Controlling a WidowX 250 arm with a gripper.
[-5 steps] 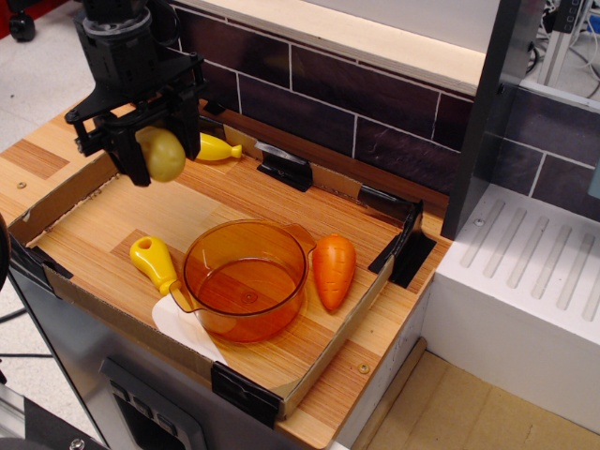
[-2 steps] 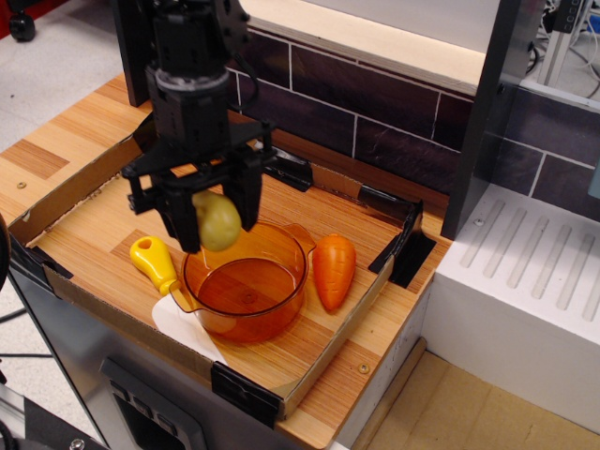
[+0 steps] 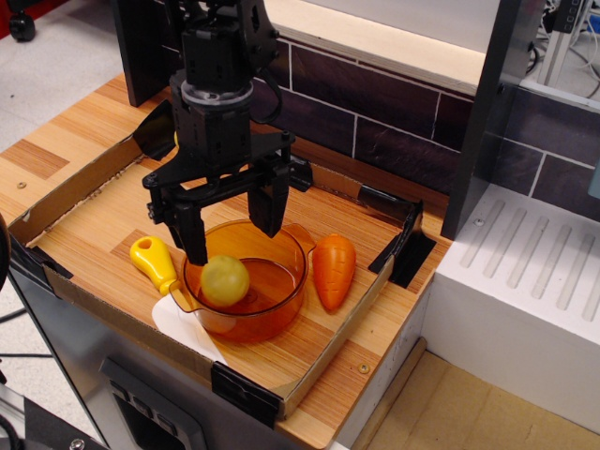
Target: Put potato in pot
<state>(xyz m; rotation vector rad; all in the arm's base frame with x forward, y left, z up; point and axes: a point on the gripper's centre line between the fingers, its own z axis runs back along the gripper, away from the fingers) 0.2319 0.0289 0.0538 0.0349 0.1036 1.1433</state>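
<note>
The yellow-green potato (image 3: 226, 279) lies inside the amber transparent pot (image 3: 272, 300), toward its left side. A utensil's yellow handle (image 3: 154, 262) sticks out to the left. My black gripper (image 3: 232, 223) hangs just above the pot with its fingers (image 3: 192, 234) spread wide apart, open and empty, one finger over the left rim and one over the back rim. It does not touch the potato.
An orange carrot (image 3: 334, 270) lies right of the pot. The utensil's white blade (image 3: 183, 330) sits under the pot's front left. The cardboard tray wall (image 3: 112, 323) rings the wooden surface. A dark tiled wall (image 3: 375, 103) stands behind, a white rack (image 3: 525, 281) to the right.
The gripper carried the potato from the left rear to above the pot, then opened. The potato dropped out of the fingers into the pot.
</note>
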